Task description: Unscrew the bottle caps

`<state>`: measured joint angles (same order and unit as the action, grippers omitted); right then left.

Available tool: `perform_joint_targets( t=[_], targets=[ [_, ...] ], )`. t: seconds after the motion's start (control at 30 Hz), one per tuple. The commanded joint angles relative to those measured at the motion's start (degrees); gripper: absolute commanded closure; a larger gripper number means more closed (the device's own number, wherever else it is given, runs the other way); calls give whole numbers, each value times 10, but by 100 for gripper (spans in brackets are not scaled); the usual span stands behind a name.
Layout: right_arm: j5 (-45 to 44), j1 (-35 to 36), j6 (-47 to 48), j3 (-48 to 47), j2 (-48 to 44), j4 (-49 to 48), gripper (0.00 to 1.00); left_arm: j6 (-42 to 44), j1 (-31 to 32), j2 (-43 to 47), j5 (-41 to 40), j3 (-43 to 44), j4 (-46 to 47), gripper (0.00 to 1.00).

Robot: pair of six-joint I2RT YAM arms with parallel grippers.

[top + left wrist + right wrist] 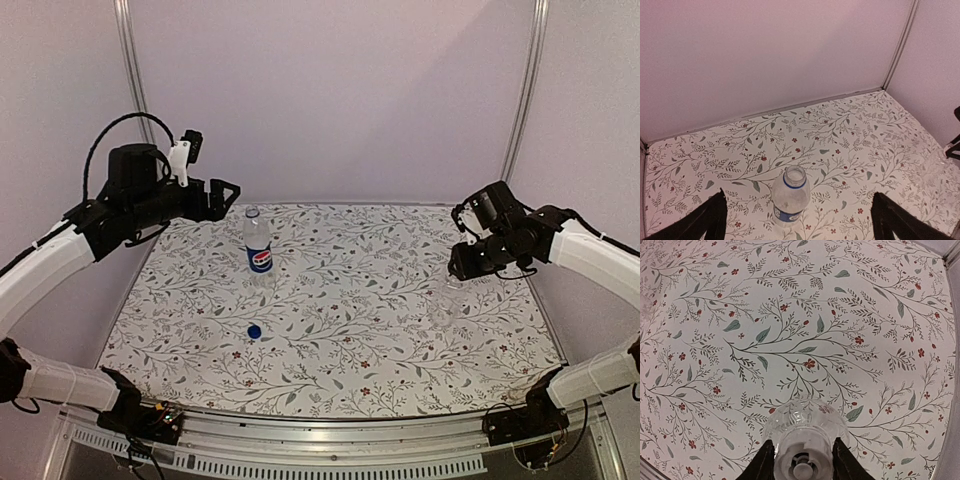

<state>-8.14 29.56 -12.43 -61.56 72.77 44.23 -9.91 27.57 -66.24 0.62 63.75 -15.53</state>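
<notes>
My right gripper [802, 447] clamps the white cap [802, 461] on the plain bottle [805, 422] at right, ready for twisting. My left gripper [228, 198] hangs wide open just left of the Pepsi bottle [258, 248], its job apparently done. The bottle's blue cap [255, 331] lies nearer me.

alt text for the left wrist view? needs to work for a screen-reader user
Uncapped Pepsi bottle stands upright on the floral table, centred between the fingers of the open left gripper, which do not touch it. Blank walls behind.
</notes>
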Motion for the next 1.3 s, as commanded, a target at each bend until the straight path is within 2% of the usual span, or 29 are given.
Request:
perform_joint_targets(
  t=[0.0, 0.2, 0.3, 0.47, 0.7, 1.27],
  targets=[
    [3, -4, 1, 14, 3, -10, 64, 0, -3, 13, 0, -7, -4, 0],
    [12, -4, 5, 7, -1, -12, 77, 0, -4, 21, 15, -10, 5, 0],
    [27, -4, 15, -7, -7, -14, 87, -1, -4, 30, 40, -19, 24, 0],
    [108, -2, 44, -42, -11, -20, 100, 1, 2, 32, 119, -27, 49, 0],
    [181, 42, 83, -111, 10, -29, 100, 37, 42, 15, 183, -23, 52, 0],
    [376, 89, 126, -251, 122, -69, 100, 153, 160, -29, 203, -21, 57, 0]
  ],
)
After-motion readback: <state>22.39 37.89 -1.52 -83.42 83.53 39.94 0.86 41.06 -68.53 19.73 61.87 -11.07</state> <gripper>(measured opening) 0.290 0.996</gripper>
